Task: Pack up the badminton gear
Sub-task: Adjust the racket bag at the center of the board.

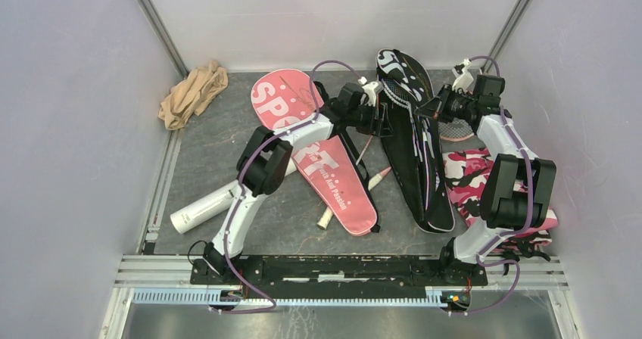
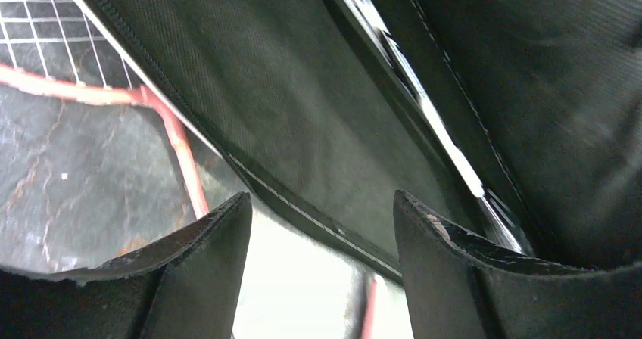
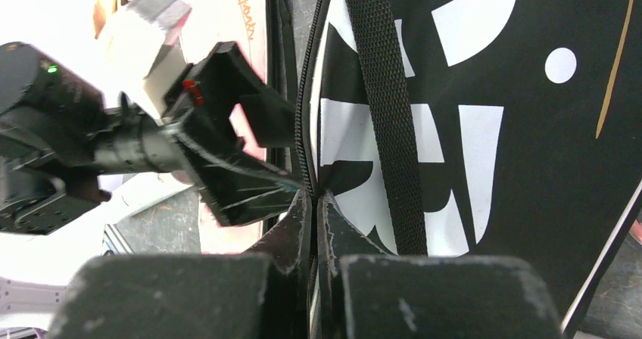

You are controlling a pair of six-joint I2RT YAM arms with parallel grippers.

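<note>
1. On the bench (image 1: 216, 146), the black bag (image 1: 416, 165) is clamped at its edge by the right tool (image 3: 314, 203); the left tool (image 2: 322, 203) is held apart over the opposite edge.
2. Tube (image 1: 201, 209) and pink bag (image 1: 333, 176) are judged not yet packed.

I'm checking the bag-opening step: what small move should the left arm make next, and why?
Probably ease the left gripper forward and close on the seamed edge of the black bag. Its jaws stand open with that edge running across the gap, while the right gripper is shut on the bag's zipper edge; a second hold would let them spread it.
</note>
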